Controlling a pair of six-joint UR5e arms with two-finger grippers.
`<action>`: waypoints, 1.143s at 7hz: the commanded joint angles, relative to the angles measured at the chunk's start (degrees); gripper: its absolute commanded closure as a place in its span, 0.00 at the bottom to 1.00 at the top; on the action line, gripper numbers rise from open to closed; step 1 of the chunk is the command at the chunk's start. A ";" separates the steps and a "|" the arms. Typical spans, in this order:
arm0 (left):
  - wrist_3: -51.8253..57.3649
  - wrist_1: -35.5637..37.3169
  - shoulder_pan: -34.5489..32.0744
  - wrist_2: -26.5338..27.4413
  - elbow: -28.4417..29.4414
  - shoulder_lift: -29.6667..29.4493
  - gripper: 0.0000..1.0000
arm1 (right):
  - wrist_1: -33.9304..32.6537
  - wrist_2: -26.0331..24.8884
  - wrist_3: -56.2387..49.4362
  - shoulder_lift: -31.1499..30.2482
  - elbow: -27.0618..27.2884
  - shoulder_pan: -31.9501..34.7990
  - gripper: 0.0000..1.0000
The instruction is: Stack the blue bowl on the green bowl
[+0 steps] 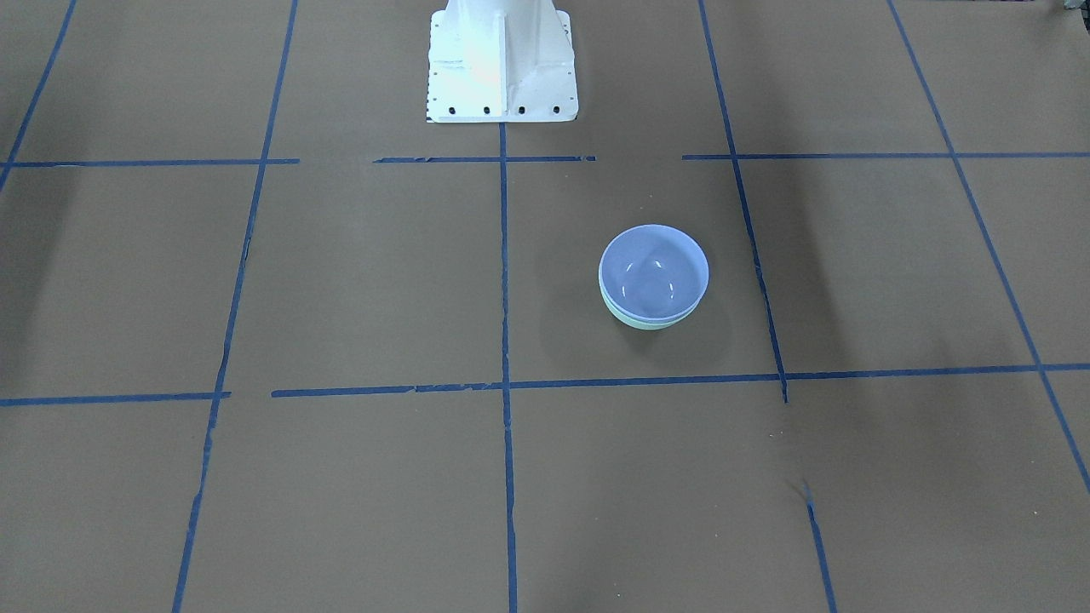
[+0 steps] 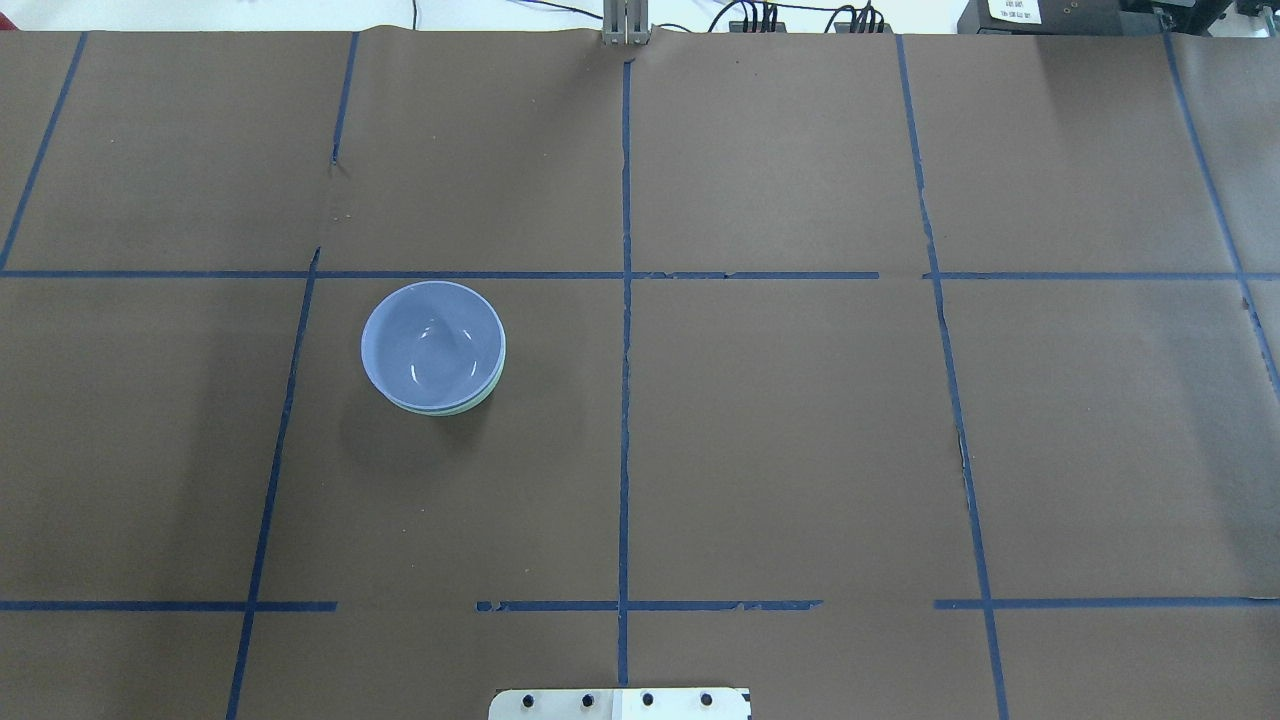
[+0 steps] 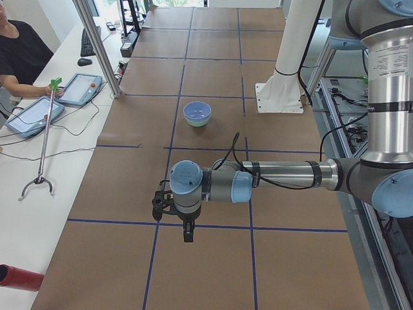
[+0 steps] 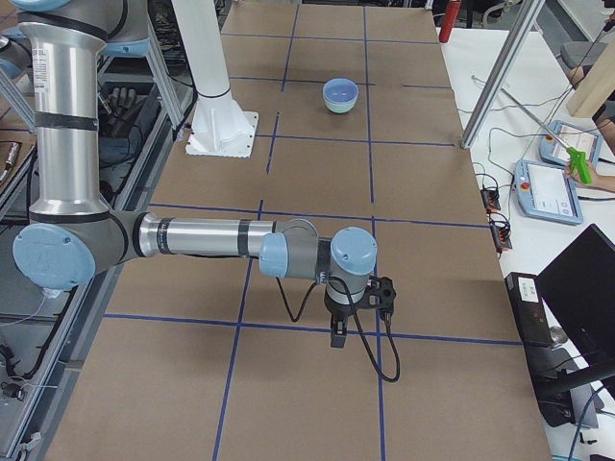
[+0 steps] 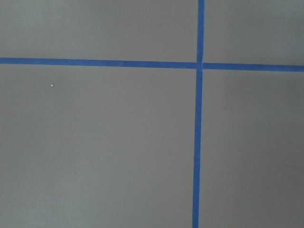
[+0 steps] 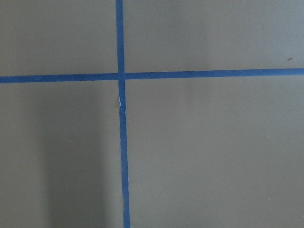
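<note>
overhead exterior: glossy blue bowl (image 2: 432, 345) nested in green bowl (image 1: 647, 325); cannot tell jaws' state.

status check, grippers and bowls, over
Left gripper and right gripper both far from the bowls, open or shut unreadable. Blue bowl nested in green bowl, stack done. No obstruction seen around the stack.

Even overhead light, feeds sharp.
I saw small white glints inside the blue bowl (image 2: 432, 345), a soft shadow on the table (image 2: 800, 450) just beside it, and broad faint dark bands farther out. The white robot base (image 1: 501, 60) was blown out in the front view; the right wrist feed carried a dim band at left.
</note>
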 commanded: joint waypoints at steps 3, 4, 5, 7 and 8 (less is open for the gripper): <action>-0.21 0.12 -1.16 -0.43 0.04 -0.42 0.00 | 0.00 0.00 0.00 0.00 0.00 0.03 0.00; -0.30 0.12 -1.16 -0.52 0.04 -0.42 0.00 | 0.00 0.00 0.00 0.00 0.00 -0.06 0.00; -0.30 0.03 -1.16 -0.61 0.13 -0.50 0.00 | 0.00 0.00 0.00 0.00 0.00 0.03 0.00; -0.04 -0.14 -1.08 -0.52 0.04 -0.51 0.00 | 0.00 0.00 0.00 0.00 0.00 0.03 0.00; 0.31 -0.32 -0.99 -0.35 0.04 -0.42 0.00 | 0.00 0.00 0.00 0.00 0.00 -0.06 0.00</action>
